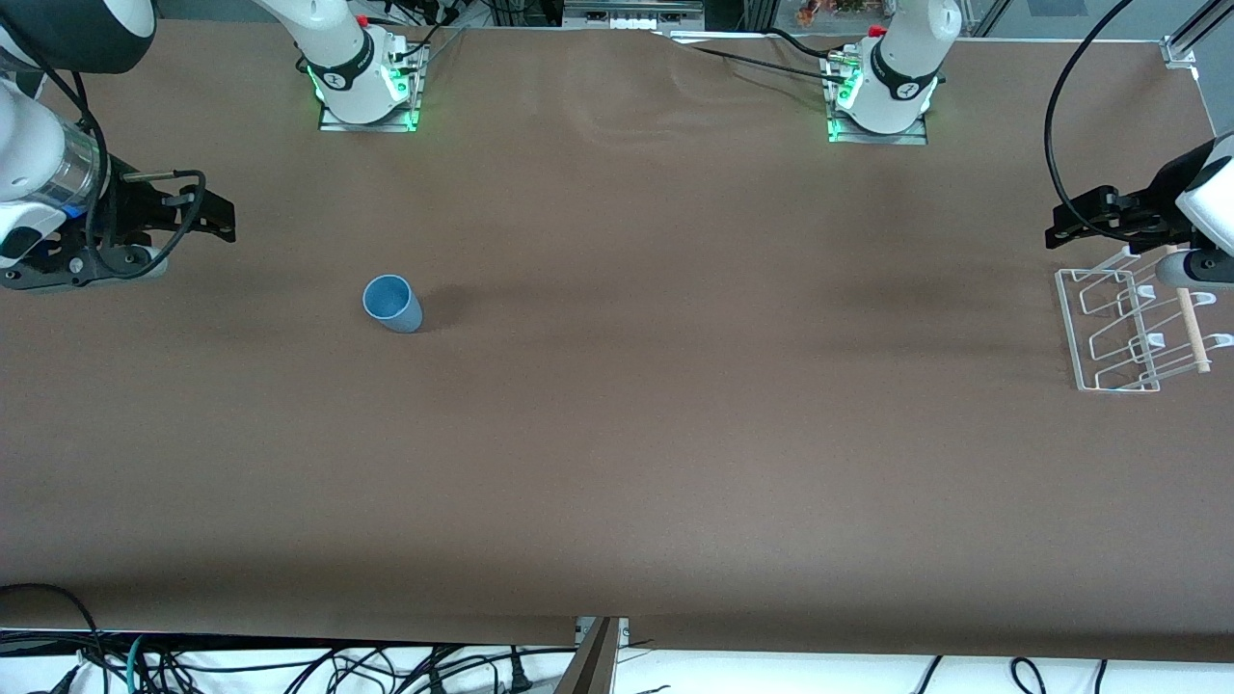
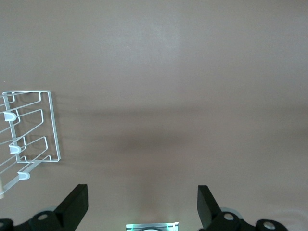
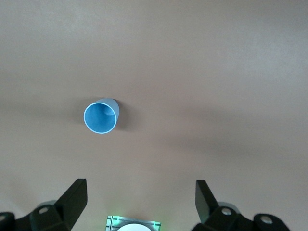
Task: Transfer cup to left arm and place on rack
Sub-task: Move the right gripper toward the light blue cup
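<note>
The light-blue cup stands upright on the brown table, toward the right arm's end; its open mouth faces up in the right wrist view. My right gripper hangs open and empty over the table at that end, well apart from the cup. The white wire rack with its pale wooden rod sits toward the left arm's end. My left gripper hangs open and empty over the table just beside the rack.
Both arm bases glow green along the table's robot side. The cloth has shallow wrinkles between the bases. Cables lie below the table edge nearest the front camera.
</note>
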`<state>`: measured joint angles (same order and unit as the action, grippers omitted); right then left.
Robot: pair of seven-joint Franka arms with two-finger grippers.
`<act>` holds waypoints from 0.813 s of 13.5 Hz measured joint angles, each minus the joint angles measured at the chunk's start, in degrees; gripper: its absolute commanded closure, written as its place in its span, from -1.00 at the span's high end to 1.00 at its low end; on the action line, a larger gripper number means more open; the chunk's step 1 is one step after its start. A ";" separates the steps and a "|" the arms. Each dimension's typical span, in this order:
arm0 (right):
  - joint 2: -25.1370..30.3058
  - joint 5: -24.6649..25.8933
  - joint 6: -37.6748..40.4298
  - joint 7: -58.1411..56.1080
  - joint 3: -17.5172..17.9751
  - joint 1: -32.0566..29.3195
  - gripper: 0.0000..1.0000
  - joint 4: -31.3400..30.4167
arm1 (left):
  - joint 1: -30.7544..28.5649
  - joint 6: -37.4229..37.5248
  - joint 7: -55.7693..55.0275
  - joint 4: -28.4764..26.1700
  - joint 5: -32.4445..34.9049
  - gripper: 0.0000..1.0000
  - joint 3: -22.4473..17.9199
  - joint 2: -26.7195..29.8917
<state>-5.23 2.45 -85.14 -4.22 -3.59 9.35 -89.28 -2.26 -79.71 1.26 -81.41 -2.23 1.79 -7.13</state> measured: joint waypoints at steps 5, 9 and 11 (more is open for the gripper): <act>1.40 -0.36 0.00 0.00 0.02 0.00 0.99 0.10 | -0.01 0.00 0.00 0.00 0.00 1.00 -0.02 -0.16; 1.55 -0.37 -0.05 0.00 0.03 0.00 0.99 0.82 | -0.01 0.01 0.00 0.00 0.00 1.00 -0.03 -0.24; 1.55 -0.36 -0.05 0.00 0.02 -0.01 0.99 0.98 | -0.01 0.01 0.00 0.00 0.00 1.00 -0.03 -0.24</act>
<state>-3.68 2.09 -85.20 -4.22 -3.57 9.35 -88.29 -2.27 -79.71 1.26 -81.41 -2.23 1.76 -7.37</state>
